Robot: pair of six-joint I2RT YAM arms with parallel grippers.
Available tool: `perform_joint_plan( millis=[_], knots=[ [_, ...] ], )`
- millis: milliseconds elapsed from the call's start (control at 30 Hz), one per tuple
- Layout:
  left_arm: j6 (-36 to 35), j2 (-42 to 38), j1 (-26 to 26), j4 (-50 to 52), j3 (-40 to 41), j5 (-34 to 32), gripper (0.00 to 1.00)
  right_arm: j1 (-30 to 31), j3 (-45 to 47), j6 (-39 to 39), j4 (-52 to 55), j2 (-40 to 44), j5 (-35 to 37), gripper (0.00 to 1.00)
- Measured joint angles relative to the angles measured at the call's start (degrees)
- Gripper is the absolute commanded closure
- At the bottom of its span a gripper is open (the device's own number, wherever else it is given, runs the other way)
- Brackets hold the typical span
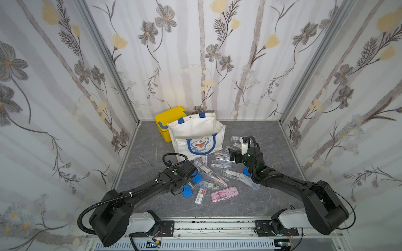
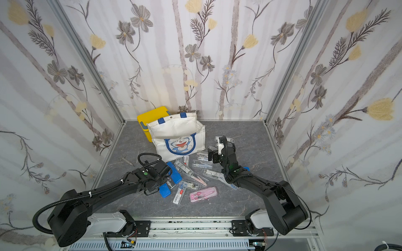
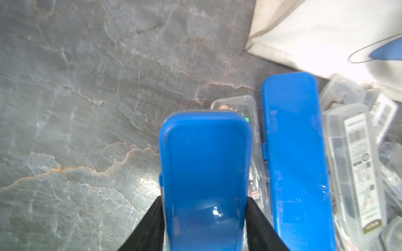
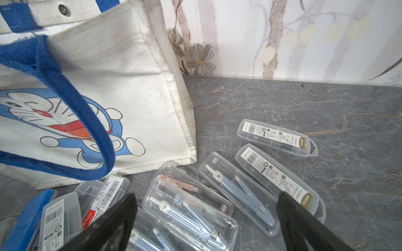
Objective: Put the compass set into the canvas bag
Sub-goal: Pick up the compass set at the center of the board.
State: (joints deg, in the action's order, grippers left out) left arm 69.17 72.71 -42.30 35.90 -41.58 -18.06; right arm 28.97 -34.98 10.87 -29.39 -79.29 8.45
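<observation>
The white canvas bag with blue handles and a cartoon cat face stands open at the back of the table. It also shows in the right wrist view. Several compass sets in clear cases lie scattered in front of it. My left gripper is shut on a blue compass set case, with a finger against each long side. A second blue case lies beside it. My right gripper hangs open above the clear cases right of the bag, holding nothing.
A yellow plastic box stands behind the bag on its left. A pink compass case lies nearest the front. Small scissors lie on the grey table at the left. Papered walls close in three sides.
</observation>
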Motion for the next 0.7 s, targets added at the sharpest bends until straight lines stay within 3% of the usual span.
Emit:
perform_joint_plan(
  millis=[700],
  knots=[
    [-11.80,-12.87,0.70,-2.25,-6.51,-8.31,0.52,0.00,-0.26,0.20,-0.24,-0.42,-0.22,0.01]
  ],
)
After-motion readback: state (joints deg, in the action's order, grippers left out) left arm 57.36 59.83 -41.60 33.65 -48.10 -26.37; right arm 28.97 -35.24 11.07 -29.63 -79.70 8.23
